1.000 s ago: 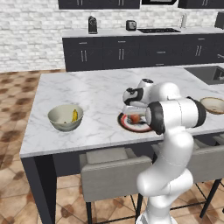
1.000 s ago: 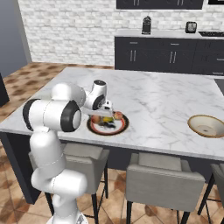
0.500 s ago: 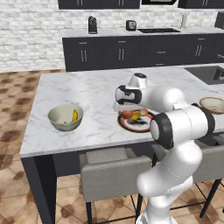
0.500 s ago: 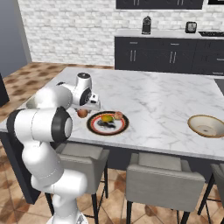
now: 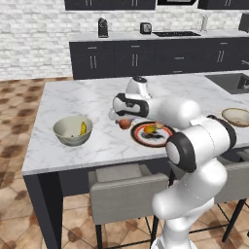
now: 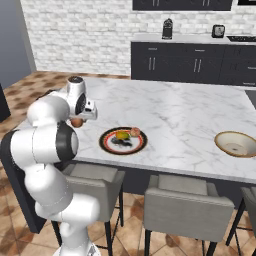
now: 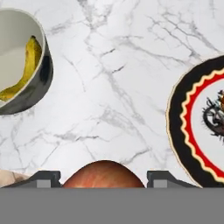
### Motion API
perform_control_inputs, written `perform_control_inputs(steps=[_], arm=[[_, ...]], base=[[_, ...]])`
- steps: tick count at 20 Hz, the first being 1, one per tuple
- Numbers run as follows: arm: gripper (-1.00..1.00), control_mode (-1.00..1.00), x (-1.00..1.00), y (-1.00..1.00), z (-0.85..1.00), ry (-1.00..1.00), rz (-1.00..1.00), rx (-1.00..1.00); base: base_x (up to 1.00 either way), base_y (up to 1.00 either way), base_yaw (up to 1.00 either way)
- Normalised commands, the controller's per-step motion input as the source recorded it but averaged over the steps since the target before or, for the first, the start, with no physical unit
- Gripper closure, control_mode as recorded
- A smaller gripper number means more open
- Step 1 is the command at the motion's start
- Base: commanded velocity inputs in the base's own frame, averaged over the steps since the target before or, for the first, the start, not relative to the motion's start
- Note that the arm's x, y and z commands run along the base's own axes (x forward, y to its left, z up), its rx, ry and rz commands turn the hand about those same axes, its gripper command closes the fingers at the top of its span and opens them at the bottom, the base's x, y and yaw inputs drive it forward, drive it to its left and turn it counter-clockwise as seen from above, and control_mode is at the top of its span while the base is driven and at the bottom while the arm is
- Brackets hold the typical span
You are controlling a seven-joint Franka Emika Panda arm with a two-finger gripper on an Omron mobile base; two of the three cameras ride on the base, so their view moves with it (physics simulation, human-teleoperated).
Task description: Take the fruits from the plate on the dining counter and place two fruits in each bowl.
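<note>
Between the fingers of the hand (image 7: 103,178), an apple (image 7: 103,175) sits gripped, prob. lifted clear of the table (image 5: 97,102) for carrying. Beyond, left, the deep bowl (image 5: 73,131) w/ banana (image 5: 83,128); right, the plate (image 5: 152,134) w/ two fruits left.

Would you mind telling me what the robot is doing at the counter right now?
The gripper holds a red apple between its fingers, over the white marble dining counter, between the black-and-red rimmed plate and the deep grey-green bowl. A yellow banana lies in that bowl. An orange and a tan-pink round fruit sit on the plate. The shallow tan bowl holds nothing.
</note>
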Motion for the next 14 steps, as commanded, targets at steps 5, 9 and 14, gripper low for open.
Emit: perform_control_inputs(steps=[5, 9, 14], arm=[[1.0, -1.0, 0.0, 0.7, 0.12, 0.0, 0.06, 0.07], [1.0, -1.0, 0.0, 0.66, 0.0, -0.05, 0.01, 0.0], [1.0, -1.0, 0.0, 0.55, 0.2, -0.03, 0.0, 0.0]], base=[[0.0, 0.0, 0.0], [0.0, 0.0, 0.0], [0.0, 0.0, 0.0]])
